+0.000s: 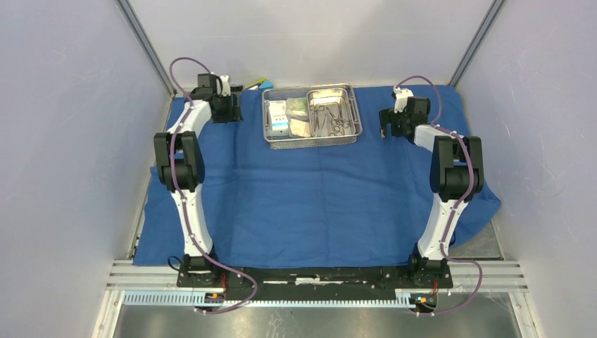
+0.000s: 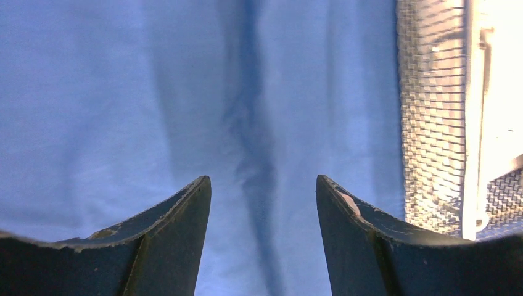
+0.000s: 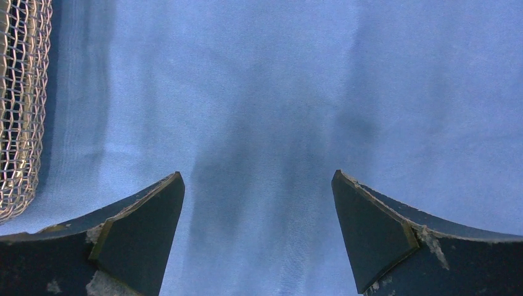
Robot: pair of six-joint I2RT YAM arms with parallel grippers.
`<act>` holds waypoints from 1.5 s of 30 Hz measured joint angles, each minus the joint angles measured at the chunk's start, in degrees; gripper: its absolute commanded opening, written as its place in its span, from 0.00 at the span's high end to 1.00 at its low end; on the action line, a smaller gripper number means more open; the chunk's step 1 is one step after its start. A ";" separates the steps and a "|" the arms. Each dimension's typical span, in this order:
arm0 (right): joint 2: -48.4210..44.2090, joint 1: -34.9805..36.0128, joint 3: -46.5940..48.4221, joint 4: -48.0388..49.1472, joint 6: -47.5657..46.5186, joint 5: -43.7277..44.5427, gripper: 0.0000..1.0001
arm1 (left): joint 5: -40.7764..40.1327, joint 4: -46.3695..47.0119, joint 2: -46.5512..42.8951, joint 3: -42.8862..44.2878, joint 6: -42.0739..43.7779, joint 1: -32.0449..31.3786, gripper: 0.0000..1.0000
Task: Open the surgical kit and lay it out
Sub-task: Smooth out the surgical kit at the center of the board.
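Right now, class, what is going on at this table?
The blue cloth wrap lies spread open, with the wire-mesh tray on it at the far side, holding the steel pan, instruments and packets. The left gripper and right gripper hover open over bare cloth on either side of the tray, holding nothing.

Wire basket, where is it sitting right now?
In the top view, the wire-mesh tray sits at the far middle of the blue cloth, between the left claw and the right claw.
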 measured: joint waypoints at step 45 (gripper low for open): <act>1.31 -0.04 1.46 -0.96 1.38 -1.70 0.02 | -0.52 -12.92 15.98 20.55 -3.10 -2.21 0.98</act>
